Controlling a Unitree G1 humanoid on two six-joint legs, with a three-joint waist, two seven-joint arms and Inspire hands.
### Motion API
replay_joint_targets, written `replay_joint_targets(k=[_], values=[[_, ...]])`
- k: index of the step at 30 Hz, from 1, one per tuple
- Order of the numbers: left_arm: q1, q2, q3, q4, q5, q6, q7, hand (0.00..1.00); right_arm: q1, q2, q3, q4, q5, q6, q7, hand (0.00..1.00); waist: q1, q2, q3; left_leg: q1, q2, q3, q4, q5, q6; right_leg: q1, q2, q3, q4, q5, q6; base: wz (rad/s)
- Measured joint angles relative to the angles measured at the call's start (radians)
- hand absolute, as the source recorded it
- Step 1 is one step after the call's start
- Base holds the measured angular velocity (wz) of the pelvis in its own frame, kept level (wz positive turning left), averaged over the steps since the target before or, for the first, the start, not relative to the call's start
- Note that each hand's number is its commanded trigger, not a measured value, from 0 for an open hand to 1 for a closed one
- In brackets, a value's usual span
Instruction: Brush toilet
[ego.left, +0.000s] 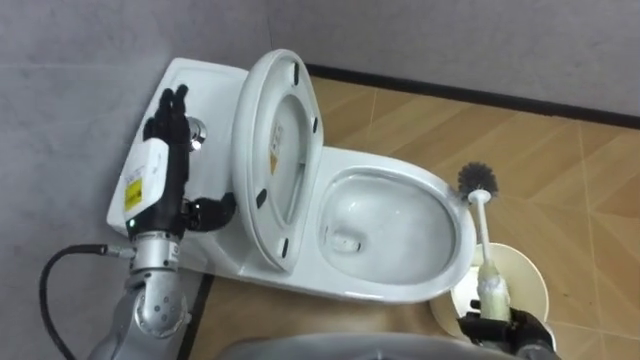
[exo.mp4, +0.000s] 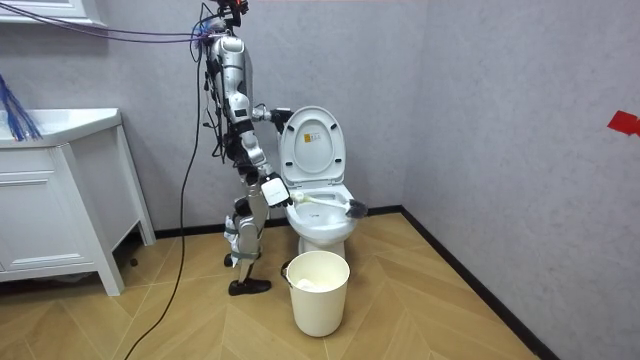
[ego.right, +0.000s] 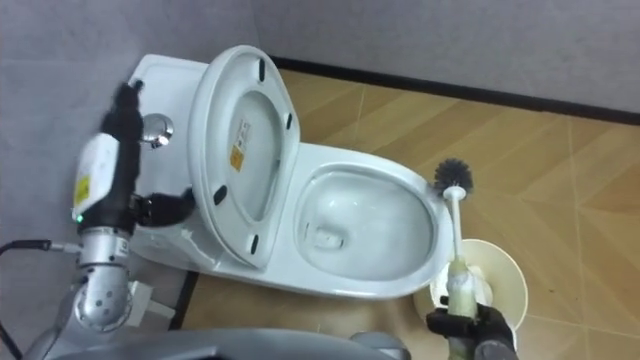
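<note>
Bristles stand clear of the toilet bowl (ego.left: 390, 165), just outside its rim. The toilet brush (ego.left: 482, 228) is clenched at its pale grip by the right robot hand (ego.left: 505, 328), over the bucket (ego.left: 525, 275). It looks light and stiff, so that low hold suits scrubbing. The left robot hand (ego.left: 160, 150), fingers straight, rests beside the raised lid (ego.left: 280, 100).

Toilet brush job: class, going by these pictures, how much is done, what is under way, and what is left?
Done: the lid is up and the right hand grips the brush. In hand: its bristles sit outside the bowl rim, above the floor. Left: scrubbing inside the bowl. The left hand is open beside the lid.
</note>
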Motion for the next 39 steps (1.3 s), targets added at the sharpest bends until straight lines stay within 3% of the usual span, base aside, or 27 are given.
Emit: replay_joint_targets(k=[6,11,14,16,18,20,26,29,32,35,36,39], values=[[0.01,0.003,-0.003,0.042,-0.002,0.03,-0.071,0.0,-0.019,-0.018,0.009,-0.024,-0.237,0.02,-0.002,1.0,0.002,0.005,-0.0025,-0.014,0.004,0.022,-0.011,0.003,-0.003,-0.031,0.002,0.012,0.015,0.006,-0.003,-0.12],[0.014,0.008,-0.011,0.041,0.0,0.031,-0.107,0.0,-0.047,-0.062,0.039,-0.051,-0.457,0.018,-0.022,1.0,0.004,-0.002,-0.0017,-0.019,0.003,0.024,-0.01,0.005,-0.002,-0.05,0.002,0.014,0.015,0.006,-0.003,-0.03],[0.003,0.043,-0.013,0.043,-0.001,0.024,-0.122,0.0,-0.071,-0.099,0.06,-0.068,-0.575,0.017,-0.029,1.0,0.018,-0.006,-0.001,-0.036,0.005,0.025,-0.001,0.005,-0.003,-0.059,0.002,0.012,0.021,0.006,-0.004,0.0],[-0.035,0.082,-0.042,0.073,-0.001,0.012,-0.13,0.0,-0.088,-0.129,0.104,-0.076,-0.638,0.017,-0.051,1.0,0.037,-0.009,-0.0013,-0.062,0.006,0.025,0.01,0.006,-0.004,-0.082,0.002,0.012,0.028,0.008,-0.007,0.0],[-0.057,0.092,-0.05,0.085,-0.001,0.002,-0.133,0.0,-0.097,-0.139,0.128,-0.079,-0.679,0.019,-0.061,1.0,0.051,-0.01,-0.0014,-0.074,0.006,0.026,0.012,0.01,-0.005,-0.094,0.002,0.011,0.033,0.009,-0.009,0.0],[-0.077,0.092,-0.06,0.112,0.001,-0.003,-0.131,0.0,-0.103,-0.139,0.13,-0.08,-0.71,0.021,-0.064,1.0,0.06,-0.013,0.0,-0.083,0.007,0.024,0.012,0.013,-0.006,-0.098,0.002,0.007,0.032,0.01,-0.01,0.06],[-0.137,0.096,-0.055,0.158,0.12,-0.013,-0.092,0.0,-0.116,-0.142,0.135,-0.112,-0.763,0.02,-0.11,1.0,0.093,0.004,-0.0088,-0.167,0.011,0.018,0.032,0.026,-0.01,-0.18,0.001,-0.009,0.051,0.019,-0.022,0.03],[-0.155,0.109,-0.054,0.164,0.136,-0.013,-0.069,0.0,-0.116,-0.143,0.147,-0.112,-0.808,0.023,-0.117,1.0,0.097,0.005,-0.0072,-0.194,0.014,0.01,0.047,0.028,-0.013,-0.198,0.004,-0.019,0.053,0.022,-0.027,0.07],[-0.193,0.11,-0.054,0.198,0.158,-0.012,-0.044,0.0,-0.118,-0.147,0.175,-0.111,-0.819,0.044,-0.122,1.0,0.1,0.014,-0.003,-0.23,0.016,-0.009,0.065,0.029,-0.015,-0.21,0.001,-0.058,0.053,0.024,-0.03,0.19],[-0.257,0.111,-0.052,0.243,0.198,-0.013,-0.004,0.0,-0.162,-0.163,0.229,-0.112,-0.852,0.058,-0.125,1.0,0.128,0.026,0.0027,-0.305,0.019,-0.012,0.107,0.029,-0.016,-0.291,-0.002,-0.062,0.095,0.026,-0.035,0.0],[-0.278,0.111,-0.052,0.262,0.205,-0.014,0.009,0.0,-0.183,-0.172,0.254,-0.112,-0.875,0.055,-0.126,1.0,0.137,0.032,0.0079,-0.338,0.019,-0.015,0.126,0.029,-0.016,-0.322,-0.006,-0.066,0.116,0.026,-0.037,0.09],[-0.331,0.124,-0.052,0.314,0.227,-0.007,0.058,0.0,-0.229,-0.182,0.311,-0.101,-0.942,0.063,-0.141,1.0,0.141,0.051,0.0131,-0.419,0.013,-0.039,0.175,0.029,-0.016,-0.393,-0.025,-0.116,0.172,0.021,-0.043,0.2]])
